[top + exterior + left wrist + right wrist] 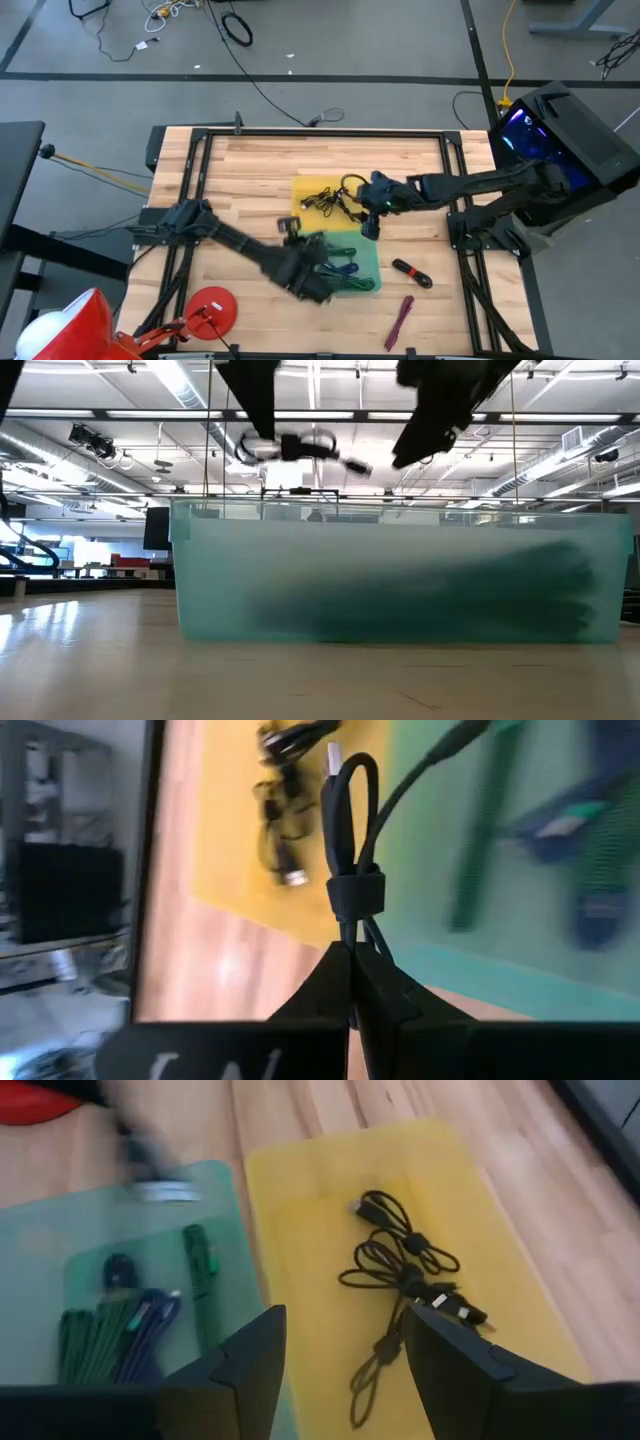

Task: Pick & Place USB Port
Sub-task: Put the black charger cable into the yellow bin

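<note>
The table (pixel 250 175) was light brown wood. One bin (pixel 310 190) was yellow, with black cables (pixel 405 1270) in it. The other bin (pixel 370 262) was green, holding blue and green cables (pixel 130 1325). A red cable (pixel 411 272) lay nearby.

Green bin's (pixel 400 590) contents blur behind frosted wall.

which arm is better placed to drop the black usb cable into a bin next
Left. The left gripper is shut on a bundled black cable, over the green bin beside the yellow bin. The right gripper is open and empty above the yellow bin's black cables.
</note>
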`<action>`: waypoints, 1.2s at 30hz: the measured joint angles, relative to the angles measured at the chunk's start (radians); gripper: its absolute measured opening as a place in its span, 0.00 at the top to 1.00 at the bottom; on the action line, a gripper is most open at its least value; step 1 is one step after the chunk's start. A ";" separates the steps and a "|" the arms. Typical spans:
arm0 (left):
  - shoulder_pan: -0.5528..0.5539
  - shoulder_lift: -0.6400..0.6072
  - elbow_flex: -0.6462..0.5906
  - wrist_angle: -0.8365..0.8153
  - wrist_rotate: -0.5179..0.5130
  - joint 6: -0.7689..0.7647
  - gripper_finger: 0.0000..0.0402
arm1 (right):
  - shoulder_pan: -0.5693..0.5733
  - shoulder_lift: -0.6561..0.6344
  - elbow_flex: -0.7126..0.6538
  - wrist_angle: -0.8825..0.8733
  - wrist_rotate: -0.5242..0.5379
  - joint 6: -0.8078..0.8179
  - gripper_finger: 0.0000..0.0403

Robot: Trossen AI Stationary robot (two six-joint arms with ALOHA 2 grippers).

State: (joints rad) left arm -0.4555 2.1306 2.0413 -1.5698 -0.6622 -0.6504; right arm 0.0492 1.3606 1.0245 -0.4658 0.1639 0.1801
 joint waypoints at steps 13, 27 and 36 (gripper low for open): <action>0.288 -0.193 -0.381 0.511 0.092 0.412 0.99 | 0.339 -0.240 0.000 -0.268 0.372 0.270 0.50; 0.513 -0.352 -0.757 1.005 0.404 0.549 0.97 | 0.479 -0.237 -0.097 -0.349 0.452 0.547 0.50; 0.529 -0.353 -0.757 1.028 0.414 0.537 0.73 | 0.495 -0.237 -0.225 -0.343 0.347 0.721 0.50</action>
State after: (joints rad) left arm 0.0739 1.7771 1.2845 -0.5419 -0.2481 -0.1131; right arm 0.5446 1.1240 0.7997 -0.8088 0.5108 0.9016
